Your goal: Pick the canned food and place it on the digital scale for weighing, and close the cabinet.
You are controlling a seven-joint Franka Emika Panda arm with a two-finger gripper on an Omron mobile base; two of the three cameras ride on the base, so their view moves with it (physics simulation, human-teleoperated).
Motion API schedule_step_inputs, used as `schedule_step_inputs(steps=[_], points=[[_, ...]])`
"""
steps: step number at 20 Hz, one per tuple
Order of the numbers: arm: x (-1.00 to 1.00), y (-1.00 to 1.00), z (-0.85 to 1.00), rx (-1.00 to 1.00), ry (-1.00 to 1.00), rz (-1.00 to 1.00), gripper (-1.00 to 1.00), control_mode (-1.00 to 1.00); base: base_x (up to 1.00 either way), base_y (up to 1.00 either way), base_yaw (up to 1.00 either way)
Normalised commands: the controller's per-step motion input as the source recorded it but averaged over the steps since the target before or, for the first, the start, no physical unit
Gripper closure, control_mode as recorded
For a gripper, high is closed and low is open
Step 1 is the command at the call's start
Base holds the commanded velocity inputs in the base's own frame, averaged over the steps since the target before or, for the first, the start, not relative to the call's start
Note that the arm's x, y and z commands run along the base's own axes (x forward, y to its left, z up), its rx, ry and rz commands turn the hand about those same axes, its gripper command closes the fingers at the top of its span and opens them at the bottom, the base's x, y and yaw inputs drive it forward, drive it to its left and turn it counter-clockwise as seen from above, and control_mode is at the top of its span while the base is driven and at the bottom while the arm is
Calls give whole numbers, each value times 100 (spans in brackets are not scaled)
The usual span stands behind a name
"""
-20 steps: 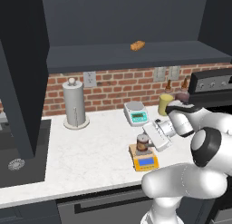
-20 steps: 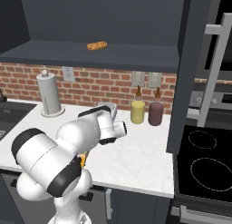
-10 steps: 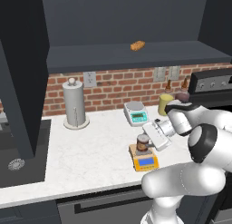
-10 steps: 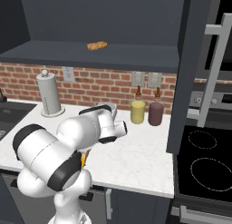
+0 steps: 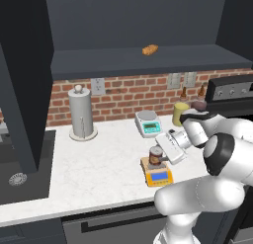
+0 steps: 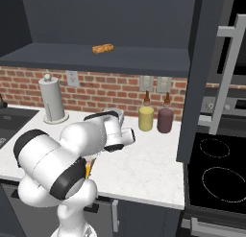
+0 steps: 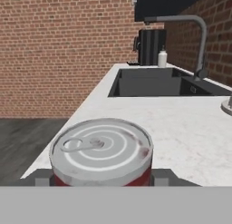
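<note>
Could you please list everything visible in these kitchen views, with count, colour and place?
canned food: one, dark red-brown with silvery lid, standing on the digital scale.
digital scale: one, orange-yellow, near the counter's front edge.
second scale: one, grey-white with teal display, by the brick wall.
cabinet: one, dark navy-grey, doors open, above the counter.
food piece: one, orange-brown, on the cabinet shelf.
paper towel holder: one, grey, left on the counter.
bottles: two, yellow and dark brown, by the wall.
sink: one, dark, with a faucet.
stove: one, black, right of the counter.
tool: one, white arm, fingers either side of the can.
</note>
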Motion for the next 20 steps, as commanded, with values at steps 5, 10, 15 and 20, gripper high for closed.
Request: schedule_step_inputs(steps=[5,10,15,20], points=[[-27,-4,-18,0,0,0,100,-100,0,0,0],[-18,-3,-12,0,0,0,100,-100,0,0,0],[-15,0,-13,0,0,0,100,-100,0,0,0],[-10,0,-11,0,0,0,100,-100,0,0,0]])
